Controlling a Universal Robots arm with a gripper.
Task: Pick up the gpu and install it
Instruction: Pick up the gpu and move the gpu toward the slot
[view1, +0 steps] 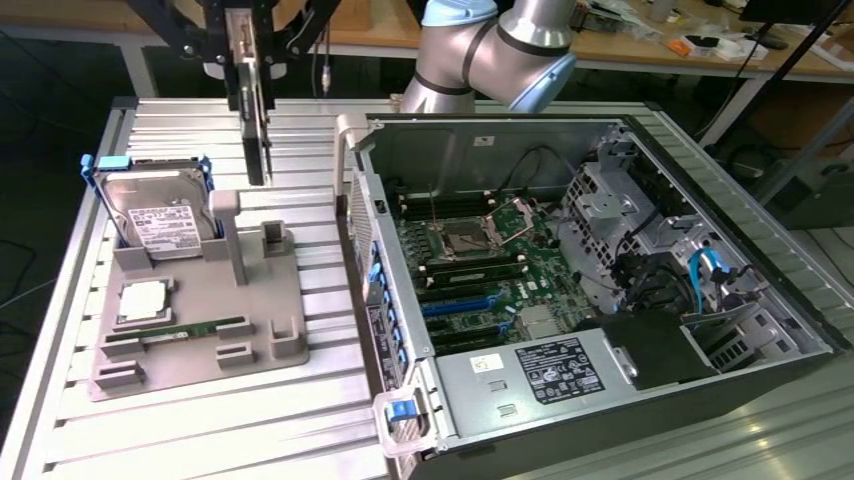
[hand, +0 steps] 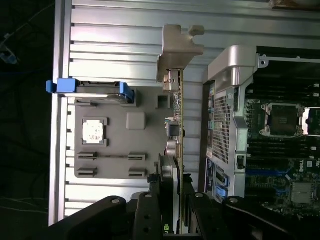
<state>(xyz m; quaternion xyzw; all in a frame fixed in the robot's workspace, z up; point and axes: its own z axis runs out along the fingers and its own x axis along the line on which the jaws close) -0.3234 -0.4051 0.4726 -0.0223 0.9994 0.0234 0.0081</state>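
On the exterior view's left, a hard drive (view1: 154, 212) in a blue frame stands at the far end of a gray tray (view1: 200, 345). The tray lies flat on the ribbed metal surface (view1: 187, 430). A small square chip (view1: 144, 300) and a thin green memory stick (view1: 180, 328) rest in it too.

A bit to the right, and up high, is the tool (view1: 247, 75). It is closed tight on the top part of the gpu (view1: 255, 140). The gpu hangs in the air with its long side about level, running from front to back. We see it edge on, so it looks very thin. Its near end points toward us and is near the top of the tray's tall post (view1: 226, 225), just to the right of it.

In the wrist view, the tool (hand: 170, 205) pinches the gpu (hand: 176, 130) from both flat sides. The card runs straight away from the tool, over the strip of bare surface between the tray (hand: 120, 145) and the computer case (hand: 222, 125). There is open air on both sides of the card.

On the right lies the big computer case (view1: 400, 400), with its open side facing up. Its left wall is the closest edge to the gpu. Blue slots (view1: 461, 305) show on the board inside. The robot arm (view1: 494, 45) bends behind the far side of the case.
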